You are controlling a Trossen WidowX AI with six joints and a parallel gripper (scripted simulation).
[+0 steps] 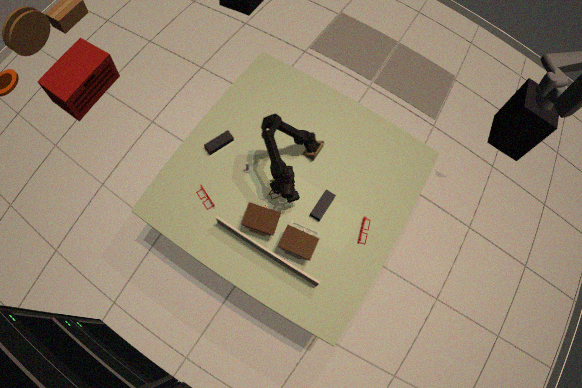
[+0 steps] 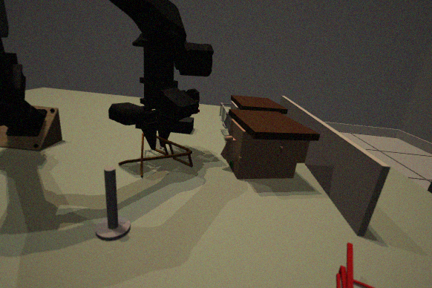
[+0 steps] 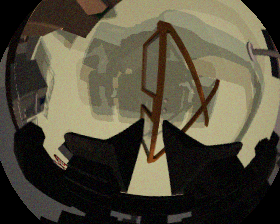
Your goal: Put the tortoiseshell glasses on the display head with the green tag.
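The tortoiseshell glasses (image 2: pixel 160 156) (image 3: pixel 151 83) (image 1: pixel 272 193) lie on the green table with one temple sticking up. My gripper (image 2: pixel 157 145) (image 3: pixel 153 122) (image 1: pixel 281 194) is down over them, its fingertips on either side of a thin frame bar, still a little apart. Two display heads with brown tops stand to the right: the nearer head (image 2: pixel 268 152) (image 1: pixel 261 218) and the farther head (image 2: pixel 258 103) (image 1: pixel 299 242). A small green spot shows at the nearer head's lower front corner; I cannot read the tags clearly.
A pale upright board (image 2: pixel 342 163) (image 1: pixel 266 250) stands behind the heads. A grey post (image 2: pixel 111 197) on a round foot stands in front of the glasses. Red glasses (image 1: pixel 205 196) (image 2: pixel 347 271) and a second red pair (image 1: pixel 363 230) lie on the table, with two dark cases (image 1: pixel 218 142) (image 1: pixel 322 204).
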